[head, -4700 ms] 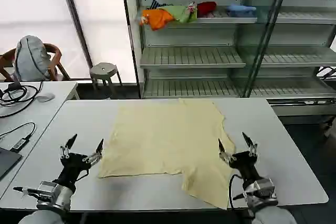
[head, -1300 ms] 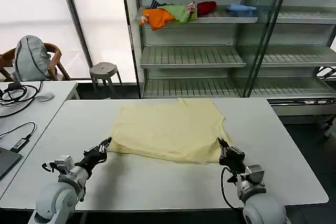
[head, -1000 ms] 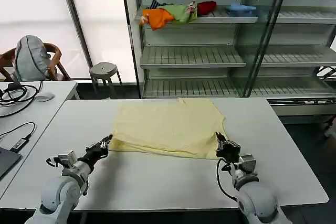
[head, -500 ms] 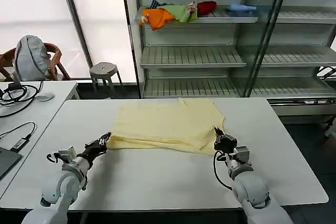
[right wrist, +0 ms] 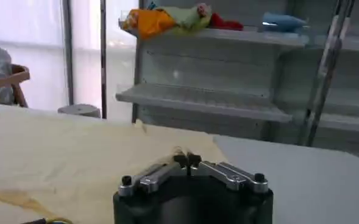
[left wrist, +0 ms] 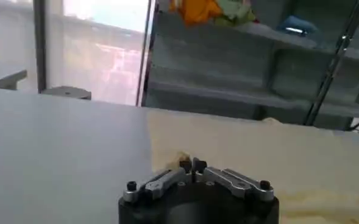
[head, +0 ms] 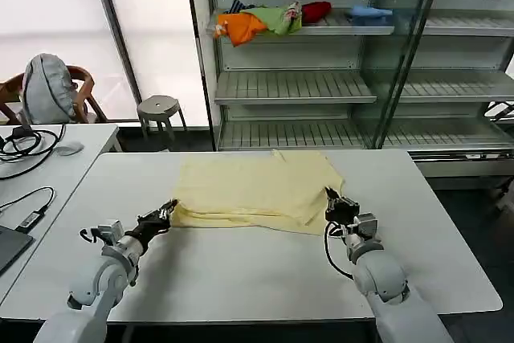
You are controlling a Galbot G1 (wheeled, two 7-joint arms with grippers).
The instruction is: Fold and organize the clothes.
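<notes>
Evidently the pale yellow T-shirt (head: pixel 257 190), half-folded mid-table, could slip free and leave a crooked fold, since the left gripper (head: pixel 166 213) and right gripper (head: pixel 330 198) each pinch only a thin edge, a closed-fingertip grip plain in both wrist views, whereas the head view reveals the overall layered shape.

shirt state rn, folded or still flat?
Partly folded: the T-shirt's near half lies doubled over the far half, layered edges showing, left gripper and right gripper pinching its front corners.

Left gripper (head: pixel 167 210) low and stretched forward, fingers pinched together; right gripper (head: pixel 330 198) likewise low, extended, fingertips closed.
</notes>
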